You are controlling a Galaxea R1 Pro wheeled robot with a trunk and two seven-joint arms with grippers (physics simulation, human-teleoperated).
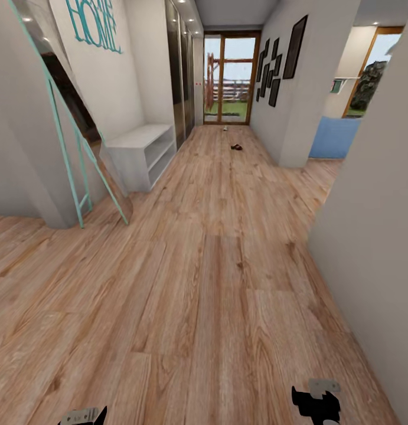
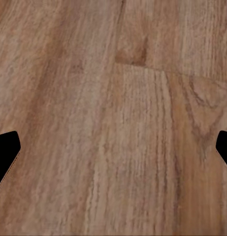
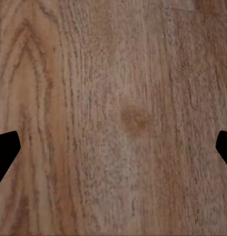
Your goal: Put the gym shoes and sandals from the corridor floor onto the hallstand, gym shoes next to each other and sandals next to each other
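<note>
Both claws, left claw [image 1: 85,416] and right claw [image 1: 316,404], wide and empty over corridor floor [image 1: 204,283]; drive straight to sandals [image 1: 236,147] far ahead, hallstand [image 1: 142,150] ahead-left.

Head camera looks down the corridor floor [image 1: 215,248]; both wrist cameras face its planks closely.

Light grey hallstand [image 1: 142,150] stands against the left wall; small dark sandals [image 1: 236,147] lie on wood-plank corridor floor [image 1: 204,277] right of it, farther down the corridor.

Spread tool [image 2: 113,152] above corridor floor [image 2: 118,98].
</note>
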